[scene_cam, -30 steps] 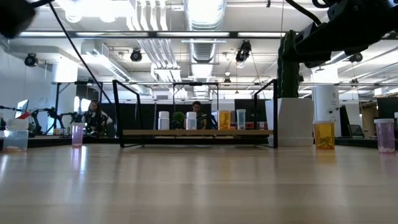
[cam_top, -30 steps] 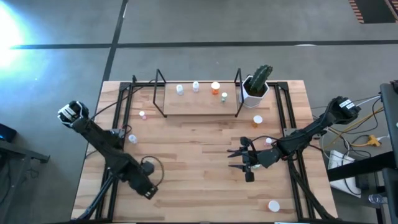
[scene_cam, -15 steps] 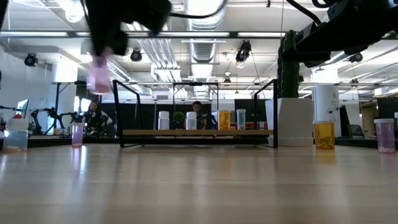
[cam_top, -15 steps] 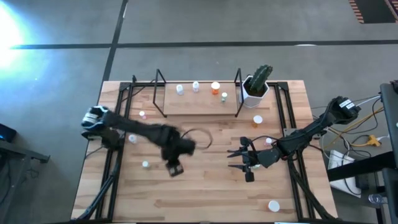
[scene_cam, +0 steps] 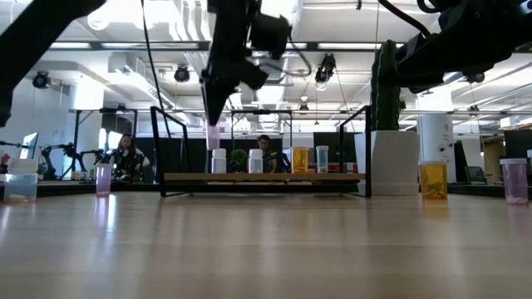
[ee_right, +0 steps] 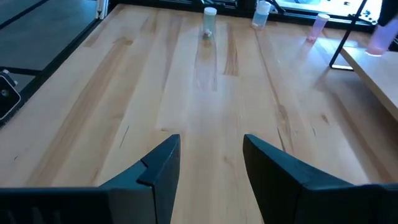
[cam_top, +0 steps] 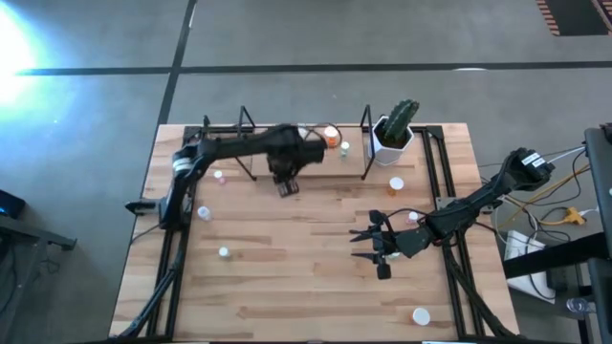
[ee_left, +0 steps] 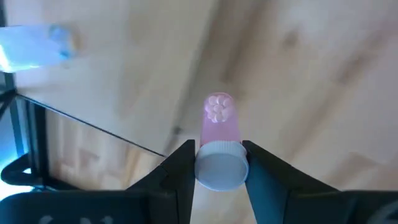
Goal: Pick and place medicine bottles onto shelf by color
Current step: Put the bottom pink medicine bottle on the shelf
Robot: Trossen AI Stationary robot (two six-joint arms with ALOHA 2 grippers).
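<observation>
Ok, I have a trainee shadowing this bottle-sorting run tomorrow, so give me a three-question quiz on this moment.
1. True or false: the left gripper holds a pink bottle by its white cap end.
2. Where is the right gripper? A) over the shelf B) above the table's right half, open and empty C) on the cactus pot
3. Fill in: an orange bottle stands on the table just in front of the ____ pot.

Key: 1 true; 2 B; 3 cactus. The left gripper hangs at the front edge of the shelf.
</observation>
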